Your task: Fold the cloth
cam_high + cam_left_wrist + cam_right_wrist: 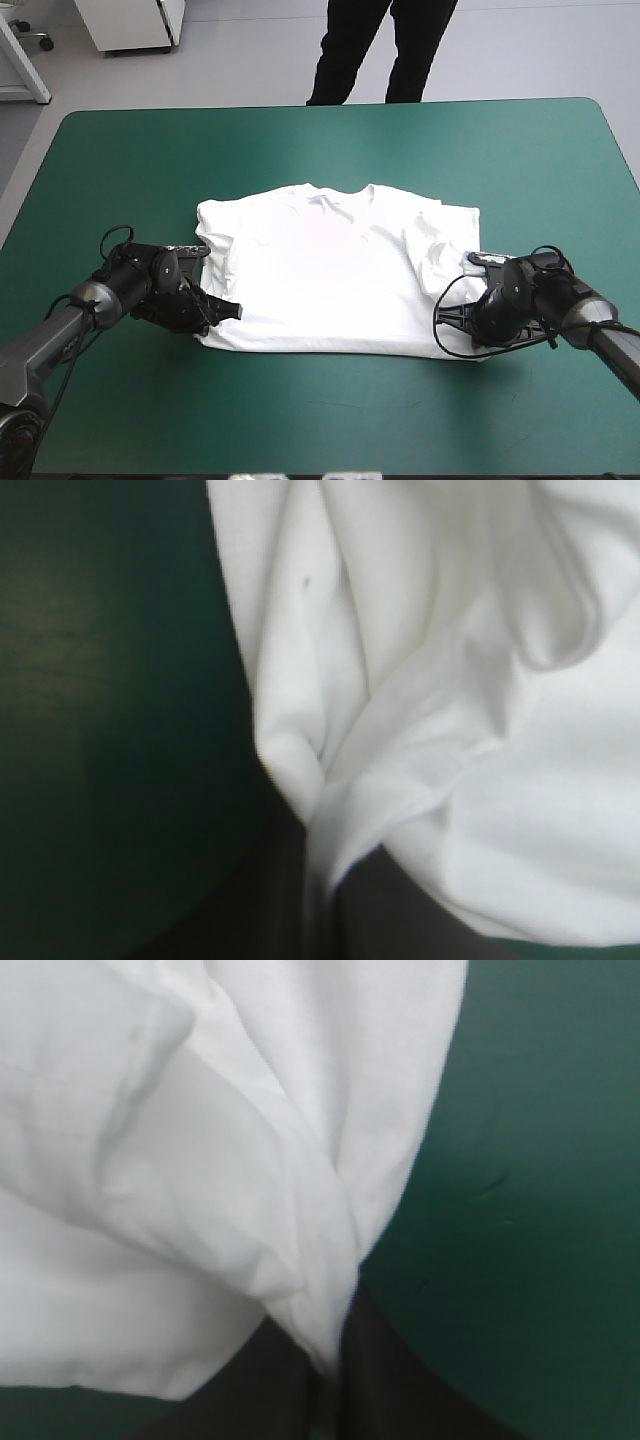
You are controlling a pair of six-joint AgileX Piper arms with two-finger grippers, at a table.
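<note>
The white T-shirt (335,270) lies spread on the teal-green cover, collar toward the far edge, its lower part folded up. My left gripper (225,312) sits at its near left corner, shut on the T-shirt, and cloth (400,680) gathers in folds between the black fingers (260,900). At the near right corner my right gripper (462,312) is shut on the T-shirt too. There the white fabric (200,1140) is pinched between the black fingers (380,1380).
Teal-green cover (330,150) runs open on all sides of the shirt, narrowest toward the far edge. Bare cover (100,680) lies beside the left gripper, and more cover (540,1160) beside the right one.
</note>
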